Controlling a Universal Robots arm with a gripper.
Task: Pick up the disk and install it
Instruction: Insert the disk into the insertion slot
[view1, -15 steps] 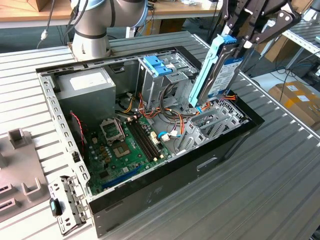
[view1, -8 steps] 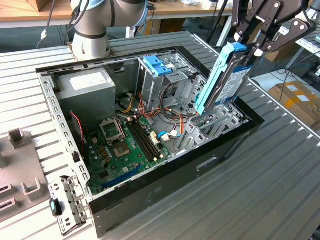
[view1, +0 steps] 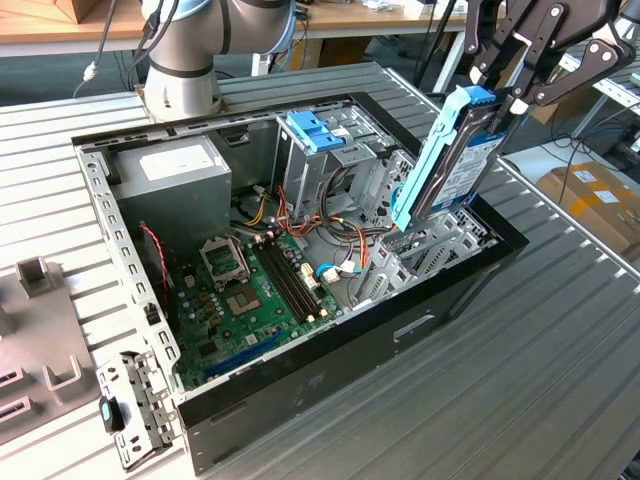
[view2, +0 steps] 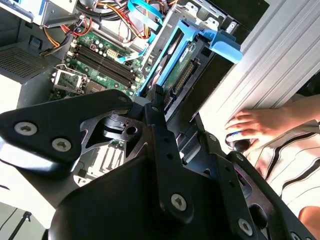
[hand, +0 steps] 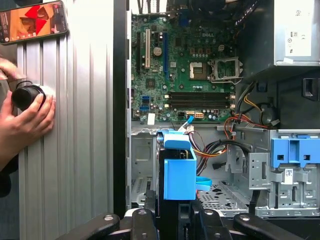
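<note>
Holding disk (view1: 478, 162) upright beside case edge (view1: 505, 222)

There are two light-blue plastic brackets (view1: 420, 190) (view1: 315, 128), one silver-grey rectangular metal disk (view1: 468, 165), one open black computer case (view1: 330, 390), one green motherboard (view1: 250, 300) and one grey metal box (view1: 165, 165)

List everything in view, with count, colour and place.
computer case: one, black, open, on the ribbed table
motherboard: one, green, inside the case
power supply box: one, grey, in a case corner
disk: one, silver-grey, in a light-blue bracket, on end at the case's drive bay
second bracket: one, blue, on the drive cage
phone: one, dark, screen lit, on the table
knob: one, black, on the table
person's hands: two, at the knob
robot's hand: one, black, shut on the disk's top
</note>
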